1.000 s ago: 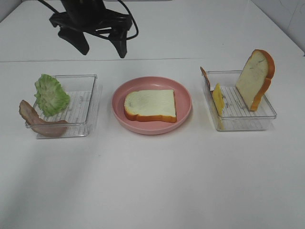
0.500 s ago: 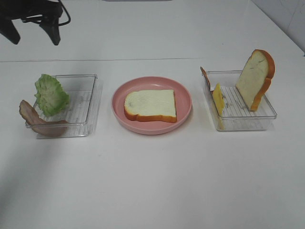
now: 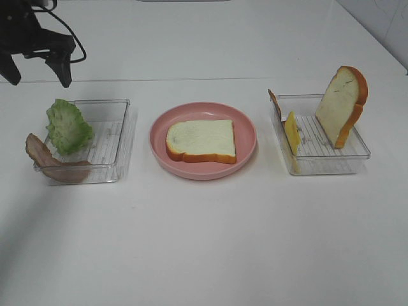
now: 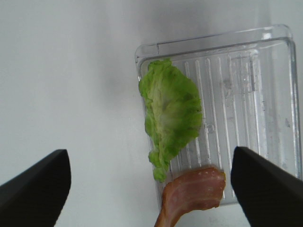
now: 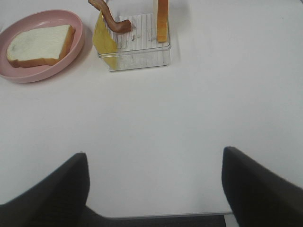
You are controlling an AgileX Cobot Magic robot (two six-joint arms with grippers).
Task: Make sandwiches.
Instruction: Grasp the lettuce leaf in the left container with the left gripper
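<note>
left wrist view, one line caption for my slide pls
Open left claw above a lettuce leaf and a bacon strip at the edge of a clear tray.

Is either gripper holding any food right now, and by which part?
Nothing is held: the left gripper and the right gripper are both open and empty.

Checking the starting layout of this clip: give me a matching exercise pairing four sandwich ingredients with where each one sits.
Things:
1 lettuce
2 flat bread slice
3 upright bread slice
4 cheese

Places:
A pink plate
B left tray
C right tray, against its left wall
D right tray, right side

Pairs: 1-B, 2-A, 3-D, 4-C
</note>
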